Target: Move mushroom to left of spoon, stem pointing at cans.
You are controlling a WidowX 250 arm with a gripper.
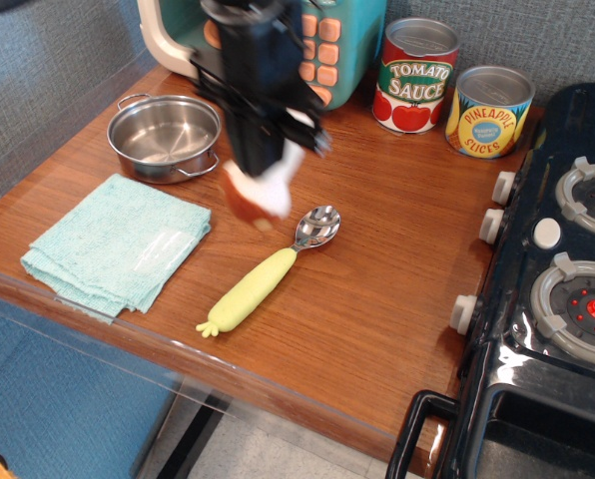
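The hand (261, 190) hangs over the middle of the tabletop (377, 259), clenched on the mushroom (253, 198), which is blurred; its reddish-brown cap shows low on the left and its cream-white stem toward the right. The mushroom is held clear of the wood. It hangs just left of the bowl end of the spoon (268, 269), whose shiny metal bowl lies up and to the right while its pale yellow-green corn-shaped handle runs down toward the front edge.

Behind the black arm stands a toy microwave (332, 50) in teal with peach buttons. To its right, against the back wall, are the cans (452, 90): a red-and-white one reading "TOMATO SAUCE" over pictured tomatoes, and beside it a yellow one with a blue oval reading "PINEAPPLE SLICES". Both have silver tops and stand upright, close together.

To the left of the hand a small steel pot (165, 135) with two loop handles rests on the wood, nothing visible inside it. In front of the pot lies a folded light-teal cloth (113, 244) near the front-left corner. At the right edge sits a black toy stove (547, 299) with grey burner rings and white knobs along its side.
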